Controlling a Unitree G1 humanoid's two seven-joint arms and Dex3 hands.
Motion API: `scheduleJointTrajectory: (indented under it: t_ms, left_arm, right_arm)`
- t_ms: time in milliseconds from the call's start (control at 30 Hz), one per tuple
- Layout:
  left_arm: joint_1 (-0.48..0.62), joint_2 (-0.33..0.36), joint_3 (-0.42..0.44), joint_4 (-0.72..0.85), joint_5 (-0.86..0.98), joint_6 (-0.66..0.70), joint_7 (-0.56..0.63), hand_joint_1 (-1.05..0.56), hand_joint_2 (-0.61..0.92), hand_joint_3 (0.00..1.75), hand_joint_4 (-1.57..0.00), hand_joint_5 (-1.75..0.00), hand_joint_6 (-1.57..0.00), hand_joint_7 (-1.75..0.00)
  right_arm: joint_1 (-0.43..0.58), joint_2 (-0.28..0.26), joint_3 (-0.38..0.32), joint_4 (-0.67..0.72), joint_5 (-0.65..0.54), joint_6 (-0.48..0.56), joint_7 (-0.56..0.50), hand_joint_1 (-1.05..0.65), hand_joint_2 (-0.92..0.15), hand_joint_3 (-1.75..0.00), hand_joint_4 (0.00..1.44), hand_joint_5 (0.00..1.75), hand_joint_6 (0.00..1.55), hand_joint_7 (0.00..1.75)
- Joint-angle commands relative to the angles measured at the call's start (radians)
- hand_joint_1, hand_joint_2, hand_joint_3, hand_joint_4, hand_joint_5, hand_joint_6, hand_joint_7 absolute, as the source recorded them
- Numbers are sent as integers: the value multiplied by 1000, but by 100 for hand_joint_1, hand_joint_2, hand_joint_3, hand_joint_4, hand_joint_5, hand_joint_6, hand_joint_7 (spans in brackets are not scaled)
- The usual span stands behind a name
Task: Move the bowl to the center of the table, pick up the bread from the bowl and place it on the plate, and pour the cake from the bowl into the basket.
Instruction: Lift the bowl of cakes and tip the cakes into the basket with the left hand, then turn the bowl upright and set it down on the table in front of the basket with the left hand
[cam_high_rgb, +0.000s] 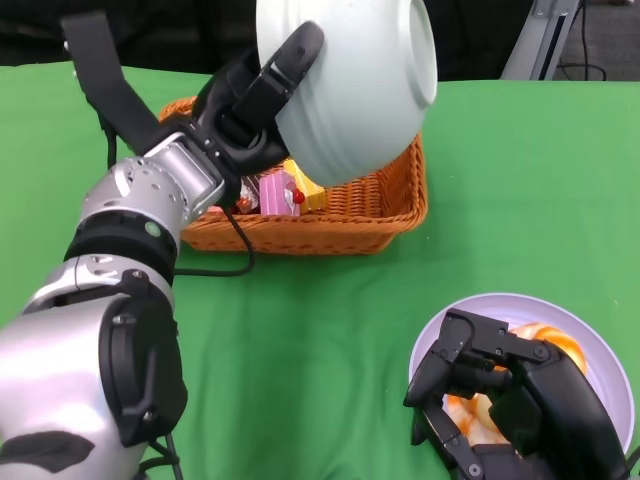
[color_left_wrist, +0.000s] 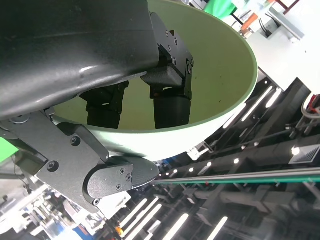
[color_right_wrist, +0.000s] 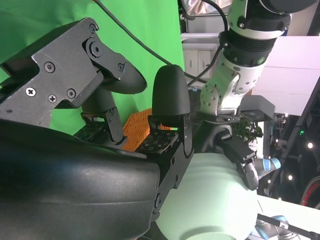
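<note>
The bowl (cam_high_rgb: 350, 85) looks rigid and smooth, probably ceramic or hard plastic, so likely slick and breakable if dropped; the rim is the sensible place to take it, and the left hand (cam_high_rgb: 250, 105) grips it there, fingers inside the wall and thumb outside (the left wrist view shows this pinch plainly). It is pale green-white, glossy, deep and round, held tipped on its side above the basket (cam_high_rgb: 400, 205), mouth turned away from the head camera; its inside looks bare in the left wrist view. The cake (cam_high_rgb: 285, 190), pink and yellow with a red dot, lies in the basket, so the pour seems done. The right hand (cam_high_rgb: 500, 400) rests curled over the bread (cam_high_rgb: 545, 338) on the plate (cam_high_rgb: 600, 345) at the counter's (cam_high_rgb: 320, 340) near right; whether it grips the bread I cannot tell.
</note>
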Motion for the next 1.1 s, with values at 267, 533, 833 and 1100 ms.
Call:
scheduleJointTrajectory:
  t_ms: [267,533,833,1100]
  left_arm:
    - [-25,8,2,12,9,-15,-21,-20,56,109,-78,-175,-63,-175]
    - [-28,10,46,8,-27,40,-30,-23,59,106,-78,-175,-64,-175]
    - [-29,24,17,-7,3,37,-50,-23,61,105,-77,-175,-62,-175]
    - [-42,110,-131,-75,112,42,-209,-24,61,108,-78,-175,-74,-163]
  right_arm:
    - [-4,0,-5,-4,-1,1,-2,-9,-44,-122,77,155,75,132]
    - [0,1,-2,2,-10,-13,-1,-8,-45,-123,77,154,74,132]
    - [-4,1,-4,3,-22,-15,-1,-8,-44,-122,77,154,74,133]
    - [-12,-1,-8,2,-9,3,6,-9,-45,-122,77,154,74,132]
